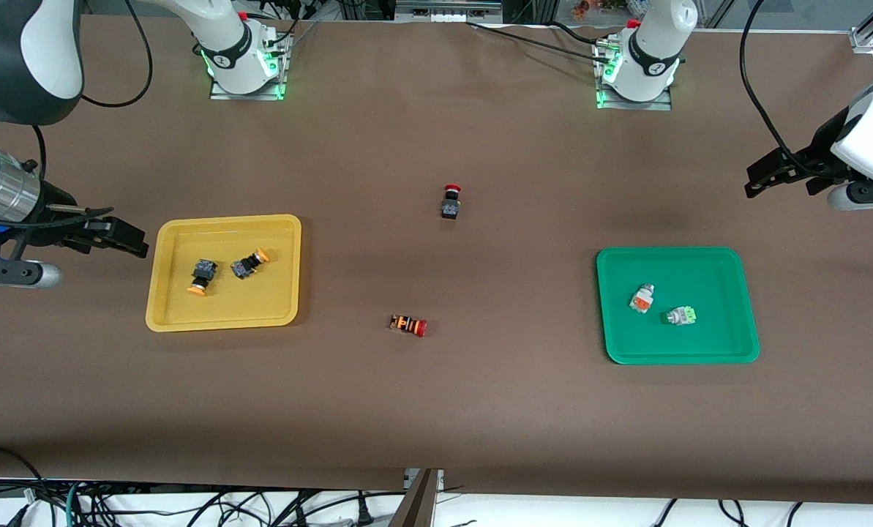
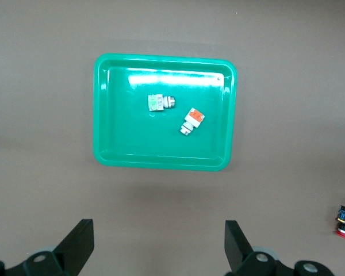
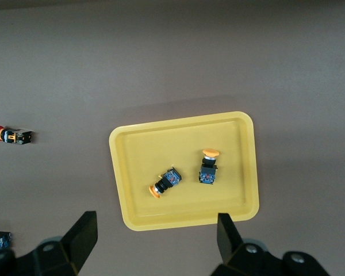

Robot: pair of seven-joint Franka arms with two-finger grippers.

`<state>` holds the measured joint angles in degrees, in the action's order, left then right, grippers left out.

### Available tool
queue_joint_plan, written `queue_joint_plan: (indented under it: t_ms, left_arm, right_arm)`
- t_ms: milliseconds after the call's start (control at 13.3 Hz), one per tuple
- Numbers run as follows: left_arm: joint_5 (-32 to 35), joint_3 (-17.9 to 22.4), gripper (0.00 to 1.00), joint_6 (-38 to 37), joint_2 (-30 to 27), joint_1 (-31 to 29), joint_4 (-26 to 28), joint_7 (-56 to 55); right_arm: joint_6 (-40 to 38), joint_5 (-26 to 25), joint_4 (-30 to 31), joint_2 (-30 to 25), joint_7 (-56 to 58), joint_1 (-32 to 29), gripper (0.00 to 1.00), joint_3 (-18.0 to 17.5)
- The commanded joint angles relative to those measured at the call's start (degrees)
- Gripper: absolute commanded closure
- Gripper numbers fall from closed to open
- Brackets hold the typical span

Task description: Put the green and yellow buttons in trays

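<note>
With two yellow buttons (image 1: pixel 220 271) in the yellow tray (image 1: pixel 224 318) and two silver ones (image 1: pixel 659 307) in the green tray (image 1: pixel 681 355), sorting looks done, so the left claw (image 1: pixel 776 176) and right claw (image 1: pixel 118 240), both spread open and empty, likely need only retreat.

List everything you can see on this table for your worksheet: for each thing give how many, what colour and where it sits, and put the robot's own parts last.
Yellow tray: one, yellow, on the table toward the right arm's end.
Yellow-capped buttons: two, black bodies, lying in the yellow tray.
Green tray: one, green, toward the left arm's end.
Silver buttons: two in the green tray, one with an orange block, one with a green block.
Red-capped button: one, black body, on the bare table between the trays.
Striped button: one, orange-striped with red cap, nearer the front camera than the black one.
Table: one, brown.
Left gripper: open, empty, beside the green tray.
Right gripper: open, empty, beside the yellow tray.
</note>
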<state>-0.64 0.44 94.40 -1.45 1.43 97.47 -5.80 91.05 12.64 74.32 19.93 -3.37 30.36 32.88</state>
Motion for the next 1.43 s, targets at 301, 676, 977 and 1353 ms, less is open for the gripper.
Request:
queue_joint_plan:
  t_ms: [301, 676, 977, 1353]
  left_arm:
    - [0.6, 0.5, 0.0, -1.3, 1.2, 1.1, -2.5, -0.4]
    - [0.6, 0.6, 0.0, -1.4, 1.2, 1.1, -2.5, -0.4]
    - [0.6, 0.5, 0.0, -1.7, 1.2, 1.1, -2.5, -0.4]
    - [0.6, 0.6, 0.0, -1.9, 1.2, 1.0, -2.5, -0.4]
  right_arm:
    - [-1.2, -10.7, 2.0, -7.6, -0.1, -29.0, 0.07, -31.2]
    - [11.3, -12.0, 20.8, -20.3, 1.2, -33.3, 0.07, -33.5]
    - [11.5, -11.7, 20.8, -18.8, 1.3, -33.4, 0.01, -33.0]
    - [6.2, -11.1, 13.1, -15.2, 0.7, -33.3, 0.01, -33.1]
